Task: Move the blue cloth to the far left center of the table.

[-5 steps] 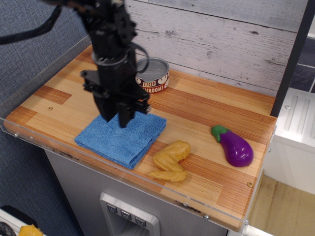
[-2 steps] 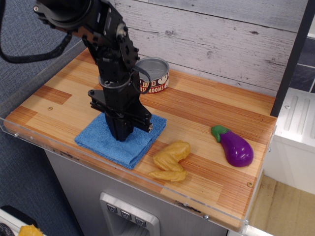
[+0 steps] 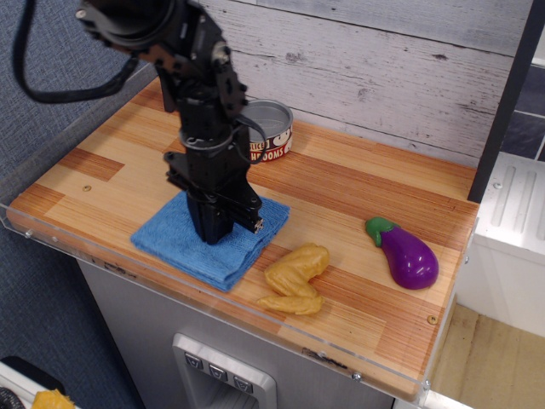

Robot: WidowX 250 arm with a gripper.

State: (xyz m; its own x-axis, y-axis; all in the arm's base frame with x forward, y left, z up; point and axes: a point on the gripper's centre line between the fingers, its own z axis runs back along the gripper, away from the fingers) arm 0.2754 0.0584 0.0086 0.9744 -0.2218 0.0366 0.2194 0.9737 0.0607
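arm: black, vertical, gripper (image 3: pixel 213 232) tips pressed into blue cloth (image 3: pixel 174 245), finger spread cannot tell | cloth: lower left, near front rim | table (image 3: pixel 94 162): bare planks upper left

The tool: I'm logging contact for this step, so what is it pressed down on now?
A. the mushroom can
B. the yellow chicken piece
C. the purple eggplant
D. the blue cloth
D: the tool stands upright with its tip planted on the blue cloth.
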